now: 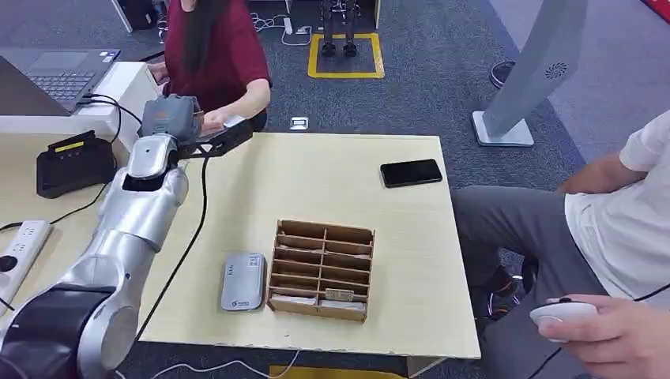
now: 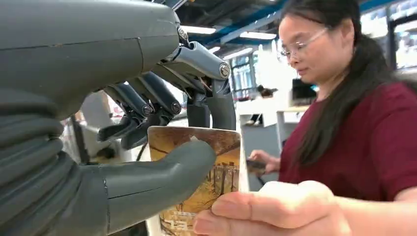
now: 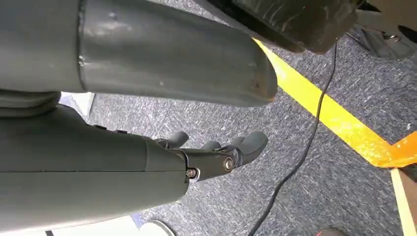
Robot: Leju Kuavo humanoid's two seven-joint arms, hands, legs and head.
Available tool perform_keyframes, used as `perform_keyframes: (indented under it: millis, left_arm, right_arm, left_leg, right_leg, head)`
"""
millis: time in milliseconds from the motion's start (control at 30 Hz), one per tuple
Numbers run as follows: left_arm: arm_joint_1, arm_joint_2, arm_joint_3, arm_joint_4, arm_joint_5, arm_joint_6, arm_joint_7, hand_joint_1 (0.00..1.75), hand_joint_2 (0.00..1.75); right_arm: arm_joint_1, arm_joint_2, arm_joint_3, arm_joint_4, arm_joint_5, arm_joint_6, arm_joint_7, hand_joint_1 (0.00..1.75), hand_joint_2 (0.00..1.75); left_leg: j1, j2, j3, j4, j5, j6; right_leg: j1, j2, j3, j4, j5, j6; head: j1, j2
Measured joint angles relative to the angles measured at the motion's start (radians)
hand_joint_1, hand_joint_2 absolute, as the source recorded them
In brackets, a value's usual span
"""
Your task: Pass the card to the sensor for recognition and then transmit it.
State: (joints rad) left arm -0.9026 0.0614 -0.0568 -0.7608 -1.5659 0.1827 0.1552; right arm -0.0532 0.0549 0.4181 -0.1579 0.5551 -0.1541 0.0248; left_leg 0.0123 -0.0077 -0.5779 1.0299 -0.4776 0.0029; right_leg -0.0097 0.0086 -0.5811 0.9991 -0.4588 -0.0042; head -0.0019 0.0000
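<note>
Handover at the far edge of the tabletop (image 1: 332, 170): card changing hands.
The left hand (image 2: 162, 142) pinches the card (image 2: 216, 167) between thumb and fingers while a person's hand (image 2: 265, 209) takes its free edge; thin, stiff, light, probably slick, so edges are the hold. The right hand (image 3: 216, 157) hangs loosely spread, holding nothing.

office/lab | laptop (image 1: 59, 75), carpet (image 1: 442, 87) (yellow floor tape (image 1: 346, 73))
</note>
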Motion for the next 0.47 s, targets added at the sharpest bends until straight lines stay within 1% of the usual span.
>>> perform_keyframes:
  millis: [167,467]
  left_arm:
    - [-0.002,0.000,0.021,0.047,-0.003,0.007,0.001,1.75,1.75]
    - [-0.007,0.000,0.030,0.083,-0.003,0.011,0.001,1.75,1.75]
  right_arm:
    - [0.000,0.002,0.000,0.000,0.002,0.000,-0.001,0.00,0.00]
    - [0.000,0.002,0.000,0.000,0.002,0.000,-0.001,0.00,0.00]
  left_leg:
    - [0.000,0.000,-0.001,0.000,0.000,0.000]
    - [0.000,0.000,-0.001,0.000,0.000,0.000]
  right_leg:
    - [0.000,0.000,0.000,0.000,0.000,0.000]
    - [0.000,0.000,-0.001,0.000,0.000,0.000]
  head:
    - [0.000,0.000]
    - [0.000,0.000]
